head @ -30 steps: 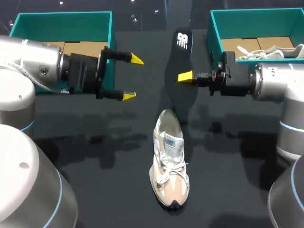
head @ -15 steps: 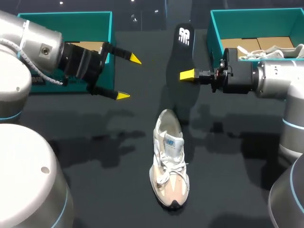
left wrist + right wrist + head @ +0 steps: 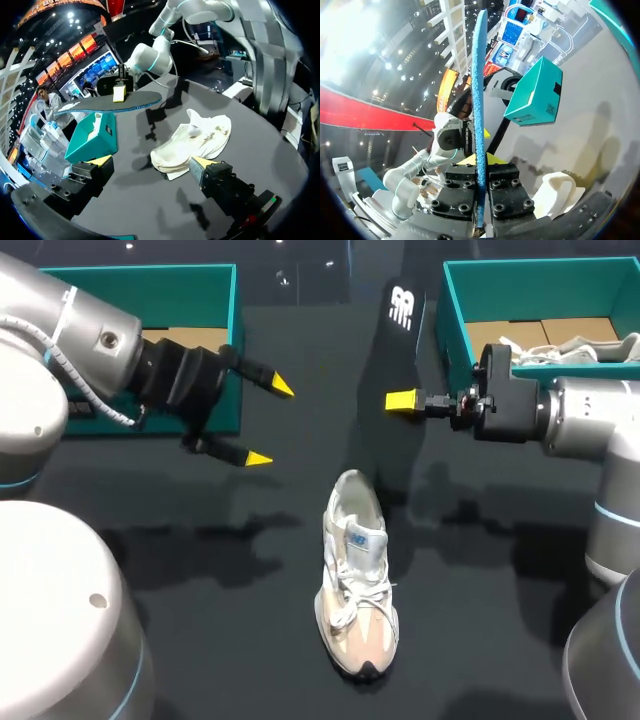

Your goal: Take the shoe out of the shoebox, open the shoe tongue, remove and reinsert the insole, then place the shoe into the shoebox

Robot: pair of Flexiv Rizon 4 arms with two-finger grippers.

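White logo on insole; blue patch on shoe; no readable words.

"What is the shoe made of?"
"Soft cream cloth, with woven laces. The insole at upper middle is matt black on top and rough blue along its edge."
"And the rest?"
"The right shoebox is matt teal card, with brown cardboard inside. The table is dull black. The right arm is smooth satin metal."
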